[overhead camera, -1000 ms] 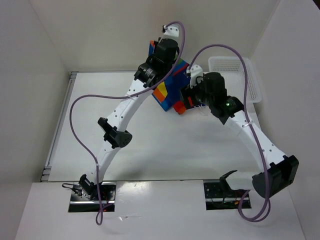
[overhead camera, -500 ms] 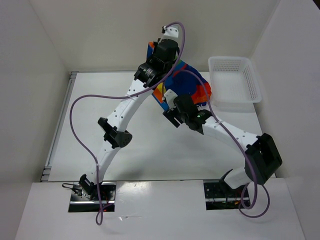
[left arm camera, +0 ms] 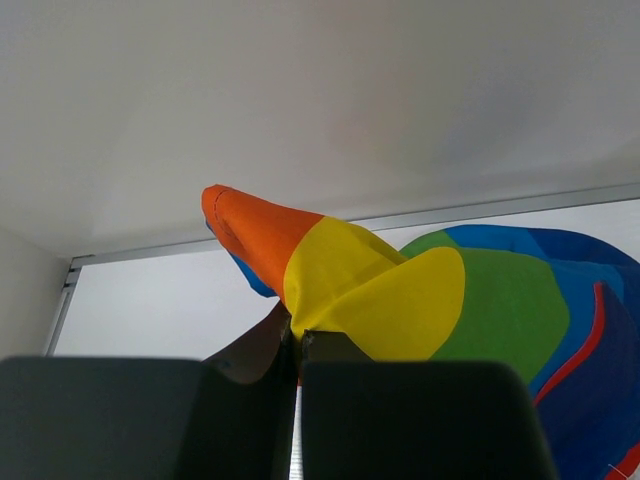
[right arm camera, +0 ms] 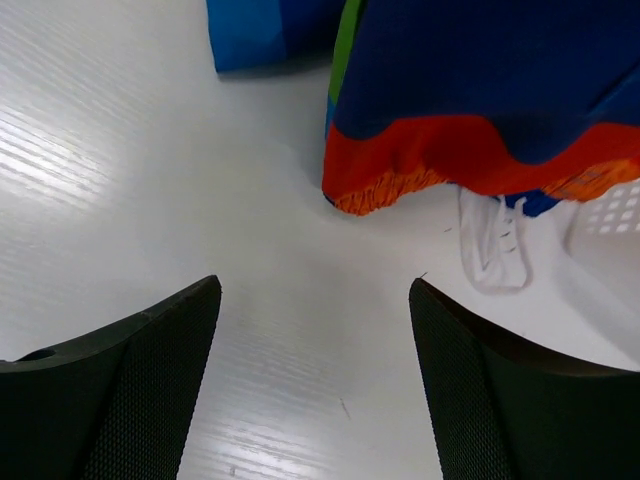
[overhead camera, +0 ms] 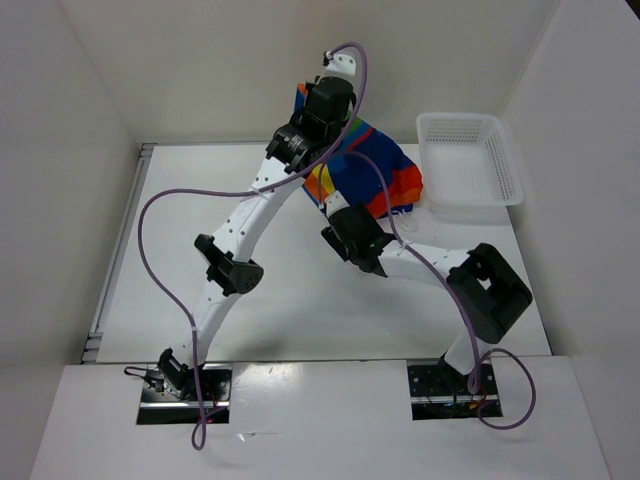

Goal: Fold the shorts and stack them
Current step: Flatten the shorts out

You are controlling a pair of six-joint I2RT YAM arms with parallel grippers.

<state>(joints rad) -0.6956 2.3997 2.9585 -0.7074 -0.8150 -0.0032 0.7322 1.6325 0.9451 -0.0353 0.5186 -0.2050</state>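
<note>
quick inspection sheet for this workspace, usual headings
surface: white table, glossy
job's things: shorts bunched at the far side, one corner lifted; white drawstring lying on the table
clutter: white mesh basket beside the shorts, far right
grippers: left gripper shut on the yellow-orange corner; right gripper open, low over the table, short of the red hem
cables: purple cables looping off each arm
surroundings: plain white walls
</note>
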